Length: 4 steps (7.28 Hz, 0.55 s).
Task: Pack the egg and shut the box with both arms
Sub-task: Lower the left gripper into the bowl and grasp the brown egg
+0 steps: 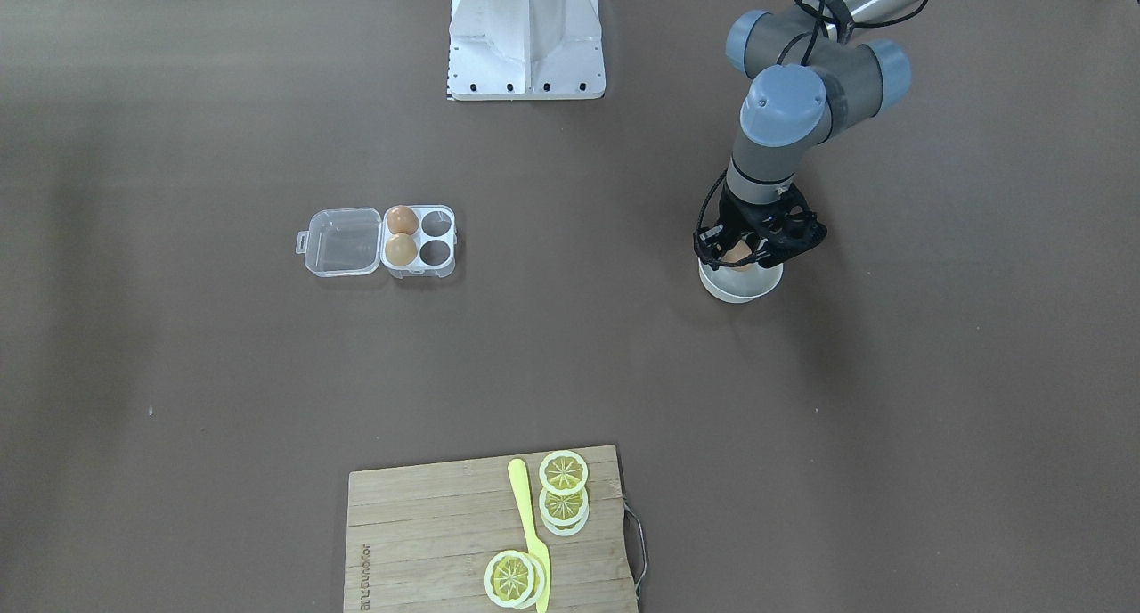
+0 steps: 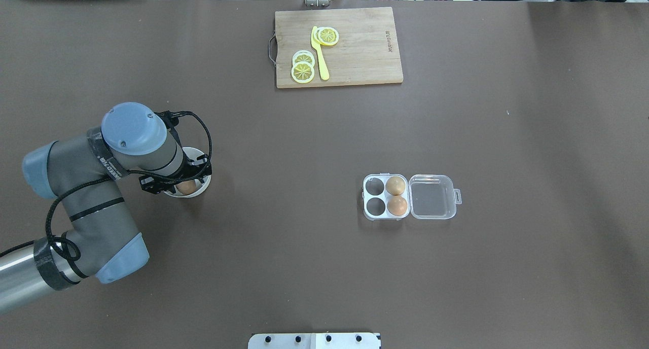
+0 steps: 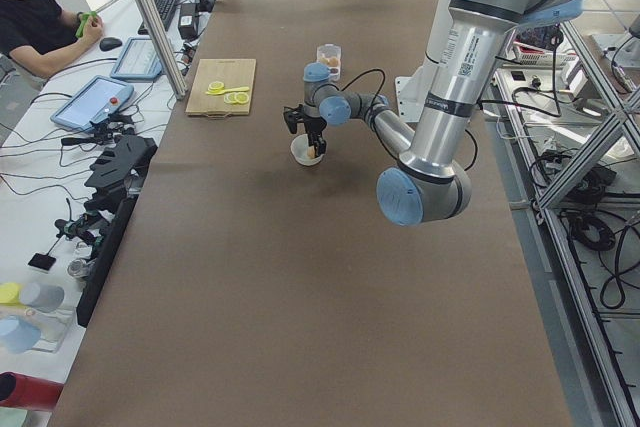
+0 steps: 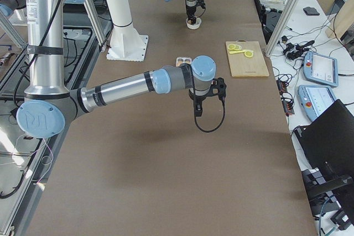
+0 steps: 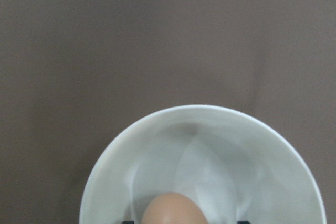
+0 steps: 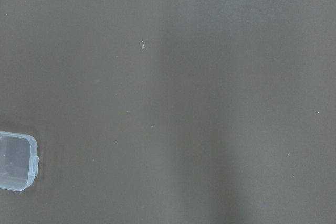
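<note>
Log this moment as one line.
left pincer: open over egg in bowl | right pincer: open | box: lid open, two cells filled, two empty

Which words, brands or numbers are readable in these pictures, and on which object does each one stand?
"UR": logo, blue joint cap of the right arm.
Brand print on the cutting board: too blurred to read.
Label on the left arm: too small to read.
</note>
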Tool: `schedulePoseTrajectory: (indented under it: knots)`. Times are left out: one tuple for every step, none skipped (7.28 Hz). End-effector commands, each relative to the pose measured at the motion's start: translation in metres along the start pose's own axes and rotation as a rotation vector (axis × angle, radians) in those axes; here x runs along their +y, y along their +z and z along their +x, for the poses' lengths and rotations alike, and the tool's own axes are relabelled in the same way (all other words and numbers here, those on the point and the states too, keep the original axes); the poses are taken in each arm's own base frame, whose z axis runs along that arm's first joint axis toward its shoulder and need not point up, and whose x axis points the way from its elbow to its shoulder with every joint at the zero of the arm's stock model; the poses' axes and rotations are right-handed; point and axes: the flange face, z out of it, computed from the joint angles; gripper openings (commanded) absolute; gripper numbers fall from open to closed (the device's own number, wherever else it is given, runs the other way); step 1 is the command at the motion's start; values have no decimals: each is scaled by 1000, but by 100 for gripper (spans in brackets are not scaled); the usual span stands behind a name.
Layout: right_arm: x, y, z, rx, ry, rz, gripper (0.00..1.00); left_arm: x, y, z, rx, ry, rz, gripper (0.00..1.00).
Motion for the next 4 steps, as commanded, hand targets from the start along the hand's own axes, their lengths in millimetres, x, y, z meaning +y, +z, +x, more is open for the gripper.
schedulePoseTrajectory:
  knots:
    - [0, -1, -1, 1, -3, 2, 100, 1, 0, 0, 0, 2, -3, 66]
    - [0, -1, -1, 1, -4, 2, 100, 2, 1, 0, -1, 3, -4, 61]
    - [0, -4, -6, 4, -13, 10, 100, 2, 1, 0, 1, 4, -6, 54]
    - [0, -5, -7, 3, -14, 11, 100, 2, -1, 1, 2, 4, -4, 54]
